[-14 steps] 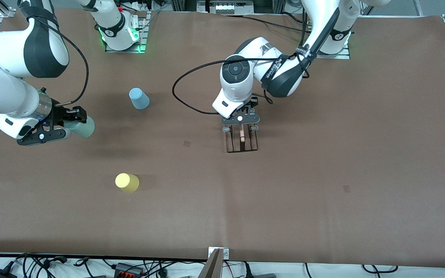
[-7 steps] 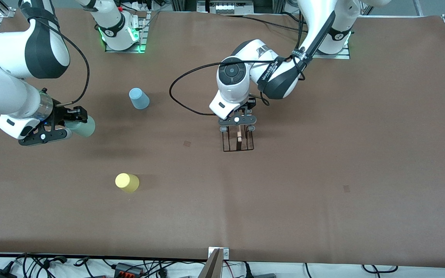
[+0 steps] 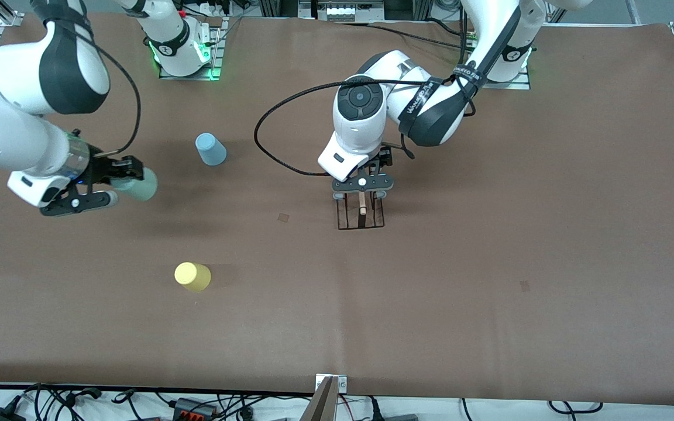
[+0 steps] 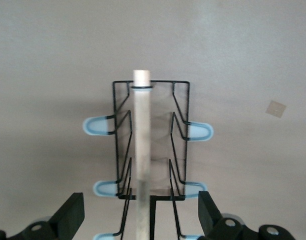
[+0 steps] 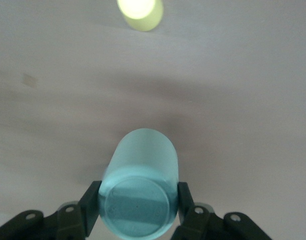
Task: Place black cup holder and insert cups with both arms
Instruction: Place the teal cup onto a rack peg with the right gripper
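Note:
The black cup holder [image 3: 361, 217] stands on the table near the middle, with its wooden rod [image 4: 141, 150] on top and pale blue capped prongs [image 4: 97, 125] at the sides. My left gripper [image 3: 362, 193] is right over it and open, one finger on each side of the rod and clear of it [image 4: 140, 215]. My right gripper [image 3: 119, 180] is shut on the mint green cup [image 3: 140, 186], held upside down above the table at the right arm's end [image 5: 142, 165]. The light blue cup [image 3: 210, 149] and the yellow cup [image 3: 192, 276] stand upside down on the table.
The brown table cover [image 3: 489, 263] stretches wide toward the left arm's end and toward the front camera. A black cable [image 3: 267, 146] loops from the left arm over the table beside the holder. The yellow cup also shows in the right wrist view [image 5: 139, 12].
The right gripper has carried the mint green cup a little toward the middle of the table. The holder shifted slightly toward the right arm's end and then stayed; the left arm rose a little.

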`<state>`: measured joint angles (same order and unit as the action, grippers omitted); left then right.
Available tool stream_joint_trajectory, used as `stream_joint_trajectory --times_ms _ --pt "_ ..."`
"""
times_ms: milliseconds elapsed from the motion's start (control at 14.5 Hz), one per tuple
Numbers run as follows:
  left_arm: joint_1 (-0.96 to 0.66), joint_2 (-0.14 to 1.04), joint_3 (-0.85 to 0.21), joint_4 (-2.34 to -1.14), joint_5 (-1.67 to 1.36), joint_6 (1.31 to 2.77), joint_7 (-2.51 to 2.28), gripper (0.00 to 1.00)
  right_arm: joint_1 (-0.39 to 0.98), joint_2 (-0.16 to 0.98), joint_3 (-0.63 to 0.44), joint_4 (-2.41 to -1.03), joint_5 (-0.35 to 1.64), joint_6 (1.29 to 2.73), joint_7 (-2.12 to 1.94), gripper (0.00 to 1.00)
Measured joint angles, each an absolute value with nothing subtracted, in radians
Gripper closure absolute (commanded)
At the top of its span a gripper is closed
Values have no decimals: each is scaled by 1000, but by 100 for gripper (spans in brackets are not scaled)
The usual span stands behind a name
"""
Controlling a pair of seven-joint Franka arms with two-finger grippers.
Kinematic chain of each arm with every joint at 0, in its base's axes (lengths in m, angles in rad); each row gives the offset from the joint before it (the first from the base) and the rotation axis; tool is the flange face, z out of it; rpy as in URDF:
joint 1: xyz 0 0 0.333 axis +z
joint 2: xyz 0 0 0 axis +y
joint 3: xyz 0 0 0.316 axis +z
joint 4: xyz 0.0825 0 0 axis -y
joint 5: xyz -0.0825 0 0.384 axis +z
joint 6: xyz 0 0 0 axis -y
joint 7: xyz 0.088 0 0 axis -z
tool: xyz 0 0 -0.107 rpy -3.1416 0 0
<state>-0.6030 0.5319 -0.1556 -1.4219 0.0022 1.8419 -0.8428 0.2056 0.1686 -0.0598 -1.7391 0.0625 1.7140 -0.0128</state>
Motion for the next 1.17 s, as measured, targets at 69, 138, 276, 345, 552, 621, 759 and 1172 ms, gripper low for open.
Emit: stream_joint_trajectory --times_ms 69,138,276,345,552,621,759,1172 --pt "-584 517 -155 -1416 2 1819 -817 0 235 160 -55 -1739 70 1713 46 81" --pt "-557 495 -154 -1412 2 1791 -782 0 268 151 -50 -1739 74 1713 108 81" --pt "-481 445 -153 -1408 2 1728 -694 0 324 136 -22 -1739 77 1716 249 82" --pt "-438 422 -152 -1408 2 1700 -641 0 342 131 5 -1739 79 1722 328 82" --pt "-306 370 -143 -1408 3 1646 -476 0 373 129 139 -1755 81 1791 611 82" --pt "-260 359 -142 -1408 3 1636 -426 0 387 129 181 -1769 81 1829 703 82" --pt "-165 349 -139 -1408 3 1630 -320 0 429 129 242 -1803 80 1921 869 82" --pt "-1 354 -134 -1416 3 1630 -210 0 516 143 350 -1907 -22 2135 1166 82"
